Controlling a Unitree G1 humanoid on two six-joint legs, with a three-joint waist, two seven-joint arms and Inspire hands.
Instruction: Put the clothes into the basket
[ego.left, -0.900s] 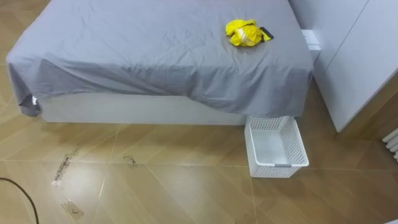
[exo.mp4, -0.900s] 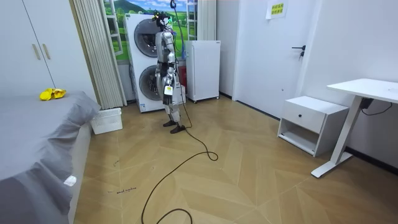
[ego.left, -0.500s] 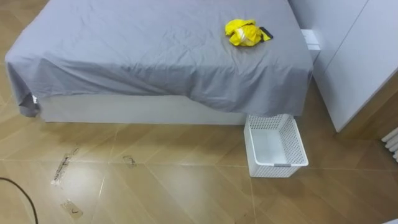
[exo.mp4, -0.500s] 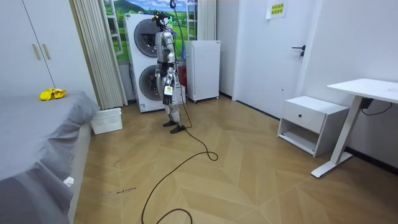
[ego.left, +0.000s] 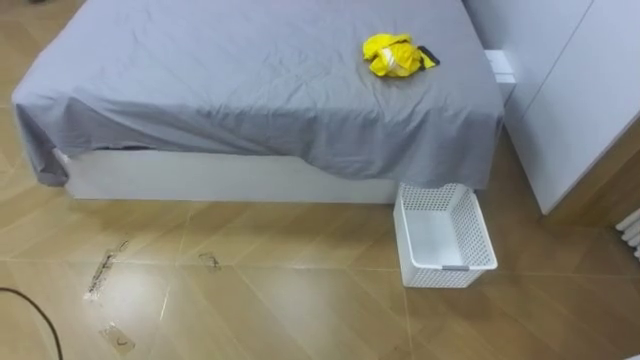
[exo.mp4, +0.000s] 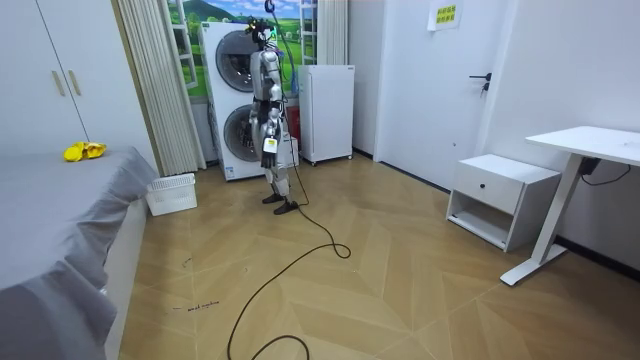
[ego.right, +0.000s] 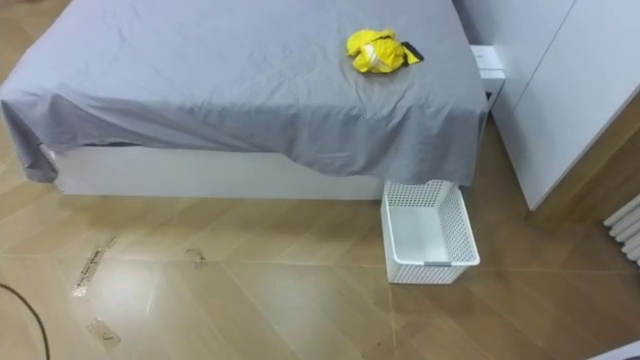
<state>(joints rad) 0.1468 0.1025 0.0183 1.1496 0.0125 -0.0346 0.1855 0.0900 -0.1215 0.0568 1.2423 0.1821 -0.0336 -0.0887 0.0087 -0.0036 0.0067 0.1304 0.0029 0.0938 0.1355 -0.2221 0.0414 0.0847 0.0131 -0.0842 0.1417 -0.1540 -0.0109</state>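
Note:
The clothes are a crumpled yellow bundle (ego.left: 392, 54) lying on the grey bedsheet (ego.left: 240, 80) near the bed's far right corner, beside a small dark item (ego.left: 427, 54). They also show as a yellow spot on the bed (exo.mp4: 84, 151) in the room view. The white perforated basket (ego.left: 443, 235) stands empty on the wood floor at the bed's right corner. I stand upright in front of the stacked washing machines (exo.mp4: 232, 100), a few steps from the bed. My left hand (exo.mp4: 268, 146) and right hand (exo.mp4: 258, 134) hang at my sides.
A white wardrobe (ego.left: 575, 90) rises to the right of the basket. Tape marks (ego.left: 105, 265) lie on the floor before the bed. In the room view a white cabinet (exo.mp4: 328, 112), a low drawer unit (exo.mp4: 500, 198) and a desk (exo.mp4: 590, 150) stand off to the right.
The eye view has shifted slightly. The clothes and the basket lie where they were, and I stand in the same spot.

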